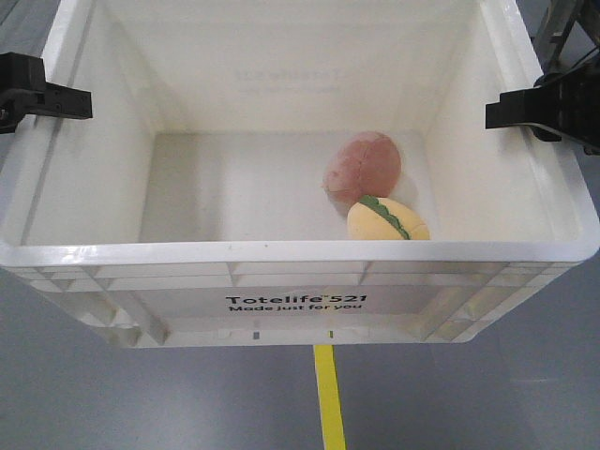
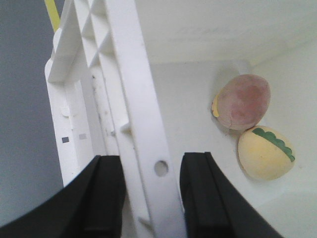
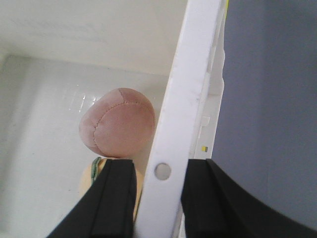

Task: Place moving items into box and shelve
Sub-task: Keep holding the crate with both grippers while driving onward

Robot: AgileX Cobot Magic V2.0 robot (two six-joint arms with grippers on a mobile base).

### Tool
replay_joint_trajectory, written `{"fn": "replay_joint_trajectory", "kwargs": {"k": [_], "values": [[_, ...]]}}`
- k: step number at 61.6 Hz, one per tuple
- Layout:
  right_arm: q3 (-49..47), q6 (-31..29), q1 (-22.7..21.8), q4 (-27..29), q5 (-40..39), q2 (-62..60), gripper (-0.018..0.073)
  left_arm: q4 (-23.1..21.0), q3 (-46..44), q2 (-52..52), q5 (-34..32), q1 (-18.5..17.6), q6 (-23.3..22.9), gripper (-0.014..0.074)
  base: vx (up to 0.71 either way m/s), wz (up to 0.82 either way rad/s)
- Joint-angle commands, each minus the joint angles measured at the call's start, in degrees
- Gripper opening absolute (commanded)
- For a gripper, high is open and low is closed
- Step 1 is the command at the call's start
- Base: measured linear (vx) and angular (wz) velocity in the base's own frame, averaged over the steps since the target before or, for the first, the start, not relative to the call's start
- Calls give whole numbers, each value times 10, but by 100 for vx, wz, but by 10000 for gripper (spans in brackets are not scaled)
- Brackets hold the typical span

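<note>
Exterior front-facing view: where are your pincers?

One is on each side wall of the white box (image 1: pixel 300 302). My left pincer (image 1: pixel 82 101) is on the left rim and my right pincer (image 1: pixel 499 111) is on the right rim.

Clamped, or only around it?

Clamped, as far as my wrist views show. On each side one black finger (image 2: pixel 101 198) sits outside the rim and the other inside. Both are close against the plastic, beside a small round hole (image 2: pixel 161 168).

And the toys?

Both lie on the bottom of the box, between my pincers but nearer my right one, just below it inside the wall. From my left pincer they are across the bottom, by the far wall. The brownish-pink toy (image 1: pixel 363 167) touches the pale yellow toy (image 1: pixel 388 221), which has a green leaf strip.

And beneath the box?

A grey floor (image 1: pixel 141 403) with a yellow line (image 1: pixel 328 398).
</note>
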Motion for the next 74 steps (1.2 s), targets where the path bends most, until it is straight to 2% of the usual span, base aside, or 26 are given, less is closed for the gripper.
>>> {"fn": "replay_joint_trajectory", "kwargs": {"k": [1, 31, 74], "values": [[-28, -23, 8, 82, -54, -22, -6, -101, -26, -18, -45, -6, 11, 3, 36, -19], [-28, -23, 8, 82, -55, -22, -6, -101, -26, -18, -45, -6, 11, 3, 34, -32], [-28, -23, 8, 82, -55, -22, -6, -100, -26, -18, -45, -6, 11, 3, 31, -56]]}}
